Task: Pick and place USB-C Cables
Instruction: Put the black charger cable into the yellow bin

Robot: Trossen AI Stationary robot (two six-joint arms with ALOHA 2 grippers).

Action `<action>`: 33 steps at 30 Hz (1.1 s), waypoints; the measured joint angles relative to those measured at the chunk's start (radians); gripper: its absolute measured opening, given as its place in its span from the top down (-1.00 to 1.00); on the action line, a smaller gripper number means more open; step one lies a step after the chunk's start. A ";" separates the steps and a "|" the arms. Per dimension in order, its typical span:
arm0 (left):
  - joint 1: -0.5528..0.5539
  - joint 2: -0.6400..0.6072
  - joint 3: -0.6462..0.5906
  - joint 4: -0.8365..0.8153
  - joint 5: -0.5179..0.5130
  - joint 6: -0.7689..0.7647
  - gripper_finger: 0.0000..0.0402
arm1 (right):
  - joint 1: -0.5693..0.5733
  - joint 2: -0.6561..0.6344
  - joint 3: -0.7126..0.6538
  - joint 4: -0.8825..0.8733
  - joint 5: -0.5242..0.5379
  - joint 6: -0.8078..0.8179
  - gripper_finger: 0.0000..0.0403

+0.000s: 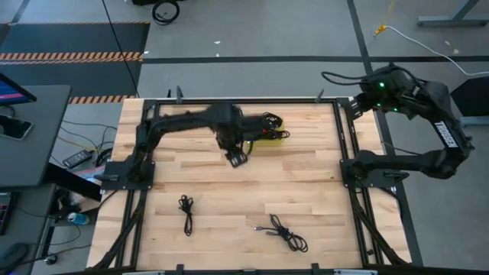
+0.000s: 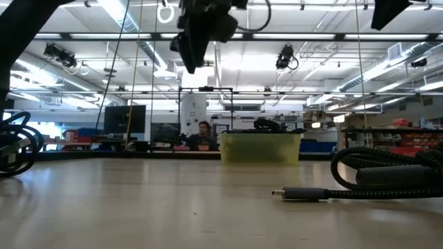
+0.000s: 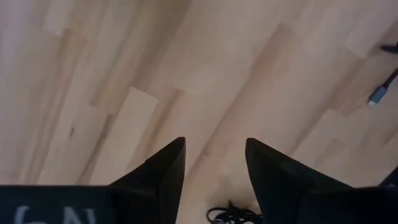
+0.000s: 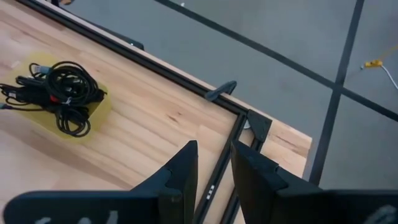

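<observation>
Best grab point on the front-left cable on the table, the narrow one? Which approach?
Take the front-left cable at its bunched upper end, where the strands loop together; the lower part thins to a single tail. It lies flat on the table with bare wood around it, so a straight-down approach looks best, fingers closing across its narrow width. The left gripper, open and empty, is the nearer one.

Bright even overhead strip lighting, soft shadows, blurred low-view foreground.

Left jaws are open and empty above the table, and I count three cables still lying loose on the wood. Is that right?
Not quite: the high view shows two cables loose on the wood, one nearer the left arm's side and one to its right. The rest holds: the left gripper hangs open and empty.
</observation>
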State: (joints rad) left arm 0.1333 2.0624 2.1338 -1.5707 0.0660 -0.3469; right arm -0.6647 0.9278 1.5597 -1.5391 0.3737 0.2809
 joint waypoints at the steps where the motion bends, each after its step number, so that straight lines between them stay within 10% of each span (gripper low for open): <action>1: -0.031 0.000 0.000 0.000 -0.024 -0.029 0.12 | 0.000 -0.005 0.000 0.000 0.000 -0.002 0.49; 7: -0.212 -0.004 0.000 0.000 -0.229 -0.250 0.19 | 0.000 -0.027 0.000 0.001 -0.011 -0.014 0.49; 23: -0.620 -0.041 -0.030 0.001 -0.380 -1.053 0.42 | 0.000 -0.035 0.000 -0.001 -0.130 -0.070 0.49; 33: -0.794 -0.043 -0.309 -0.001 -0.250 -1.643 0.42 | 0.000 -0.035 0.000 -0.004 -0.177 -0.129 0.49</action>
State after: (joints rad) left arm -0.6607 2.0197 1.8248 -1.5719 -0.1844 -1.9901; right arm -0.6643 0.8932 1.5597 -1.5433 0.1970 0.1524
